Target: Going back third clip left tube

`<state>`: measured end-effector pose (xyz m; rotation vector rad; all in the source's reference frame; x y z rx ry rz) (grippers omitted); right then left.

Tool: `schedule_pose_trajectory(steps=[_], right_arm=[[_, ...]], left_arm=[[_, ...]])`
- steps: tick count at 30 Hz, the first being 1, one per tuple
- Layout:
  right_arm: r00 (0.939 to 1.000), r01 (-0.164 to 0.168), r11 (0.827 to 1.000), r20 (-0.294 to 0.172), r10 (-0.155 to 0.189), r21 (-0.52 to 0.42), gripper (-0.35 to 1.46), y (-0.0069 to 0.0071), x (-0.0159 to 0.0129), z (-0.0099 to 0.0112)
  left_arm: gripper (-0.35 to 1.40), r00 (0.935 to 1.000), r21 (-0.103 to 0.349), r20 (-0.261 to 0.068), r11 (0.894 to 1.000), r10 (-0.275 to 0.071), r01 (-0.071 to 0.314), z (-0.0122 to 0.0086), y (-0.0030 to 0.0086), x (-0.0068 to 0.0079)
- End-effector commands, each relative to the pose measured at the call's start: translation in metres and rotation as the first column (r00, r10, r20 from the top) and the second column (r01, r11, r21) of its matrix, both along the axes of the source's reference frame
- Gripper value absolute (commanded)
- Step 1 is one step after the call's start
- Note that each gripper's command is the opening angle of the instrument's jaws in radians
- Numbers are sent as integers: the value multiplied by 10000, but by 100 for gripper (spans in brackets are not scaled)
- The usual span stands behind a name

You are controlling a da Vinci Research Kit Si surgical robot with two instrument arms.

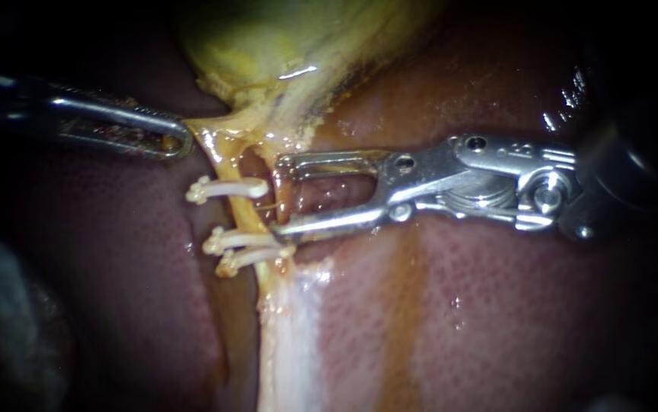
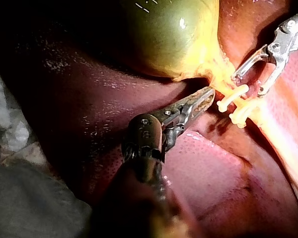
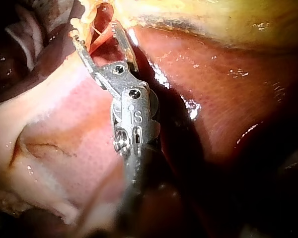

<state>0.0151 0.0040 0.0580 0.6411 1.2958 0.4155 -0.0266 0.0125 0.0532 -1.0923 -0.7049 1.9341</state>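
Three white clips sit on the yellow left tube (image 1: 249, 217) below the gallbladder (image 1: 291, 38): an upper clip (image 1: 226, 188) and two lower clips (image 1: 241, 239) close together. My right instrument (image 1: 279, 197) stands just right of them, jaws open, no clip in them; a reddish strand lies in the gap. It also shows in the right wrist view (image 3: 95, 29) and beside the clips (image 2: 233, 98) in the left wrist view (image 2: 248, 84). My left instrument (image 1: 180, 141) is shut on yellow tissue at the gallbladder's neck (image 2: 204, 96).
Dark red liver (image 1: 497, 305) surrounds the tubes. A pale band of tissue (image 1: 291, 336) runs down from the clips. White gauze (image 2: 10, 129) lies beside the left instrument's shaft.
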Motion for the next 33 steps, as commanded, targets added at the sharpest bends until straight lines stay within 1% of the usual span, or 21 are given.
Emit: schedule_pose_trajectory(steps=[1,4,8,11,14,16,17,19,20,21,23,30,33], right_arm=[[10000,12,10000,-18,-12,-46,49,0,0,-1],[10000,17,10000,-23,-17,-39,49,-1,-1,-4],[9998,106,9993,-138,-111,-370,49,-3,-6,-7],[9989,267,9948,-350,-303,-979,50,-7,-21,-14],[9970,494,9847,-506,-586,-1673,50,-13,-42,-18],[9956,716,9761,-448,-825,-2053,50,-16,-55,-20],[9947,898,9696,-294,-990,-2275,50,-17,-64,-22],[9927,1173,9586,21,-1209,-2596,50,-19,-75,-23],[9906,1362,9515,228,-1351,-2758,50,-21,-82,-24],[9891,1474,9472,379,-1425,-2848,50,-22,-87,-25],[9881,1538,9401,512,-1450,-3042,50,-24,-98,-27],[9912,1304,9387,655,-1155,-3190,50,-26,-124,-37],[9921,1217,9379,703,-1044,-3248,50,-23,-131,-43]], left_arm=[[-35,10000,2,0,10000,-1,1,0,0,0],[-35,10000,2,0,10000,0,0,0,0,0],[-35,10000,2,0,10000,0,0,0,0,0],[-35,10000,2,-1,10000,-1,1,0,0,0],[-35,10000,2,-1,10000,-1,1,0,0,0],[-35,10000,1,-1,10000,-1,1,0,0,0],[-35,10000,1,-1,10000,-1,1,0,0,0],[-35,10000,1,-1,10000,-1,1,0,0,0],[-35,10000,1,-1,10000,-2,2,0,0,0],[-35,10000,1,-1,10000,-2,2,0,0,0],[-35,10000,1,-1,10000,-2,2,0,0,0],[-35,10000,1,-1,10000,-2,2,0,0,0],[-35,10000,1,-2,10000,-2,2,0,0,0]])
